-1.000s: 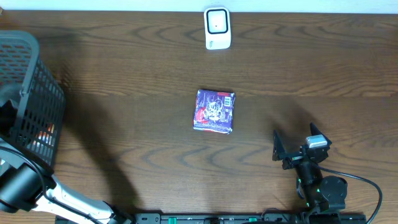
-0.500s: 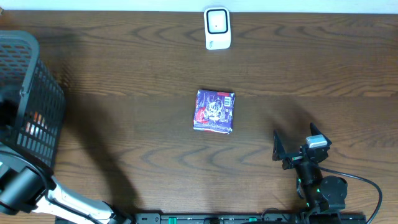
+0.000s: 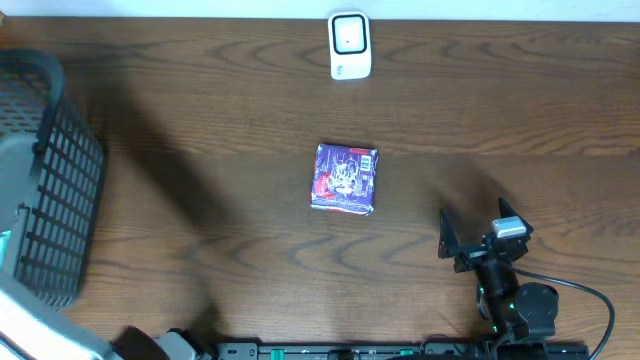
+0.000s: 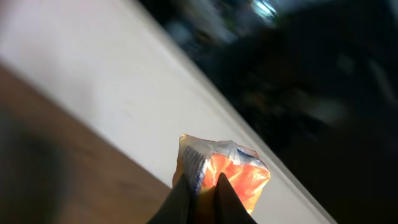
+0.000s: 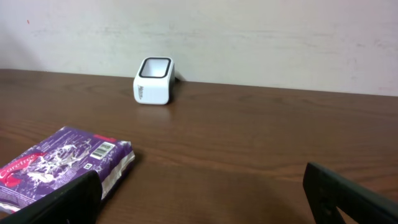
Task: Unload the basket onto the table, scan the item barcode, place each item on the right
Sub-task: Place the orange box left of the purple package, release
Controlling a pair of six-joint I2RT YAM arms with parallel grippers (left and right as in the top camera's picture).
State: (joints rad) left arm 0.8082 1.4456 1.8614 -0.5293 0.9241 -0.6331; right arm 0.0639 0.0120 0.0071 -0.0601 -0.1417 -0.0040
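In the left wrist view, my left gripper (image 4: 203, 181) is shut on an orange and white packet (image 4: 239, 177), pinched by one edge and held in the air with the wall behind it. The overhead view shows only a blur of the left arm at the left edge. The white barcode scanner (image 3: 349, 45) stands at the table's far middle, and also shows as the scanner (image 5: 154, 81) in the right wrist view. A purple packet (image 3: 344, 178) lies flat mid-table with a barcode facing up (image 5: 99, 150). My right gripper (image 3: 473, 218) rests open near the front right, empty.
A black mesh basket (image 3: 50, 170) stands at the left edge of the table. A pale wall (image 5: 249, 37) runs behind the scanner. The right arm's cable (image 3: 590, 300) loops at the front right corner.
The left gripper closed on the orange packet and lifted it out of the basket; the left arm now blurs across the left edge. The right arm and the purple packet have not moved.
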